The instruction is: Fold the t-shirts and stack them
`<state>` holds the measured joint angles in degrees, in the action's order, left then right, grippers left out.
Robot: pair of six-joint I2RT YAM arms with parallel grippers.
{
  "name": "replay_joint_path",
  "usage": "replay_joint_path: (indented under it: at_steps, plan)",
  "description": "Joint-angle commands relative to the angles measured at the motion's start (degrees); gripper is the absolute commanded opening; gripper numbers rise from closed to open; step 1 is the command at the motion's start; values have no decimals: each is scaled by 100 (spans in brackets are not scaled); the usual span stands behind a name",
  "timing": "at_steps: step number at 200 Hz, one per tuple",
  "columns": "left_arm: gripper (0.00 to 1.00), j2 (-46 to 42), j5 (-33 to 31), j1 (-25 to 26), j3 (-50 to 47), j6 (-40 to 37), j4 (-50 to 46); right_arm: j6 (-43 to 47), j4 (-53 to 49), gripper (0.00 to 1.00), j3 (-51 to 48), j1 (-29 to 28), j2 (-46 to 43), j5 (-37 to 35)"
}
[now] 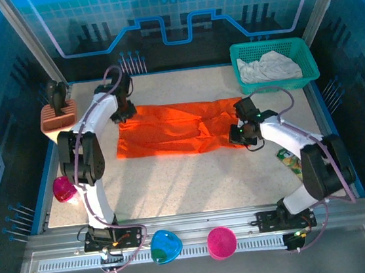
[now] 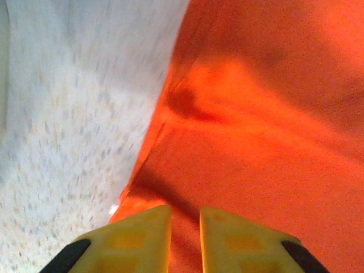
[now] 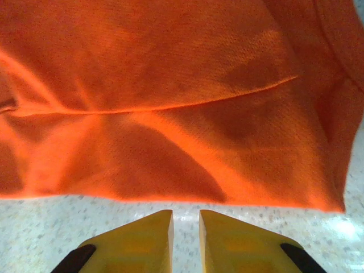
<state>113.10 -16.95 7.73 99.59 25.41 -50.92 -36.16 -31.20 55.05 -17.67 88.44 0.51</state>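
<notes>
Lying across the middle of the speckled white tabletop [image 1: 194, 181], the bright orange cloth t-shirt [image 1: 175, 129] forms a long, creased band running left to right, which I judge to be a lengthwise fold waiting for its ends to be brought over. Each arm sits at one end, probably so that each can work its own side.

The left gripper [image 2: 185, 213] hangs low over the band's far left corner, beside the cloth's edge. Its yellow fingers stand narrowly apart with orange fabric under them, and I cannot tell whether a fold is caught between them. The right gripper [image 3: 186, 215] is above bare table just short of the shirt's right edge, its jaws slightly parted and holding nothing.

The off-white cloth t-shirt [image 1: 268, 67] is bunched in the teal plastic mesh basket [image 1: 271, 46] at the far right corner, well apart from the orange one, so stacking looks some way off.

No brand, label or print can be read on either shirt.
</notes>
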Motion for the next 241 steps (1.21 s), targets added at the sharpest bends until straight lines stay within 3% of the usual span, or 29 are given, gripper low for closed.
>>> replay_joint_path:
  at_steps: [1,28,61,115,142,195,241]
  plan:
    - [22,489,131,45,794,-201,-579,-306,167,19,333,3,513,-48]
    - [18,1463,374,69,1654,-212,-845,-416,237,19,418,-50,1023,-87]
    - [15,2243,404,97,1923,-126,-820,-334,112,19,725,-78,1471,-215]
    - [14,2461,82,97,1549,76,-929,221,-498,19,1799,-70,2200,-597]
    - [14,1755,132,97,355,195,-605,878,-1082,19,2906,-14,2919,-842]
    - [16,-165,896,291,-2778,661,586,1885,-2003,19,5507,172,4695,-847]
    - [18,-1406,1521,1260,-4542,1531,1312,2202,-2445,19,7576,211,5863,-326]
